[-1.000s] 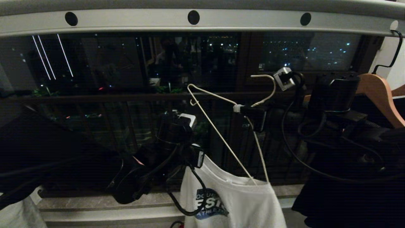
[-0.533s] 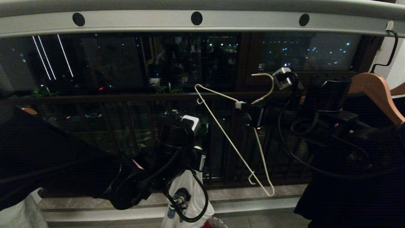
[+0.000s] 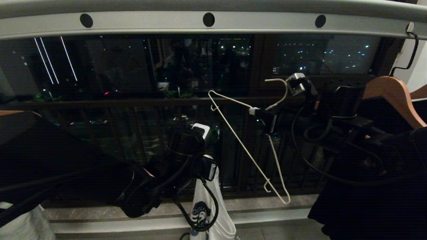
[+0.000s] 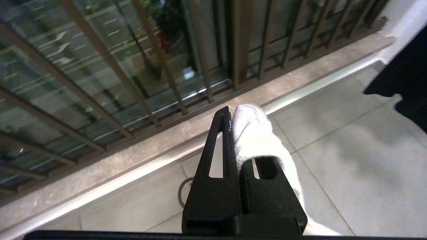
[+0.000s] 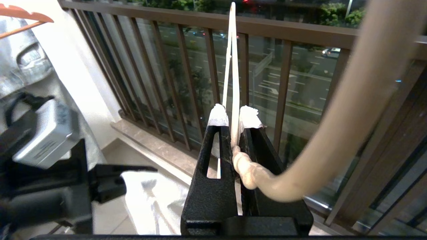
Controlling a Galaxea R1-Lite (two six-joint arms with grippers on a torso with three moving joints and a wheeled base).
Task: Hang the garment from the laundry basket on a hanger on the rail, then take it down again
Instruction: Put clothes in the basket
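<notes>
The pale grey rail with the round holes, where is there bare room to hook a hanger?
The pale grey holed rail is bare from its left end to the third hole. Crowded at the right end: a black hook of a brown wooden hanger sits there.

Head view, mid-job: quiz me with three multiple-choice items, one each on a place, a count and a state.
1. Where is the T-shirt?
A. on the hanger
B. hanging from the left claw
C. over the rail

2. How many holes show along the rail?
A. one
B. three
C. six

3. What is the right claw doing?
A. open, empty
B. shut on the hanger's neck
C. shut on the T-shirt

Key: 1 B, the left claw pinches white cloth; 2 B, three dark holes; 3 B, the right claw clamps the hanger at its twisted neck.
</notes>
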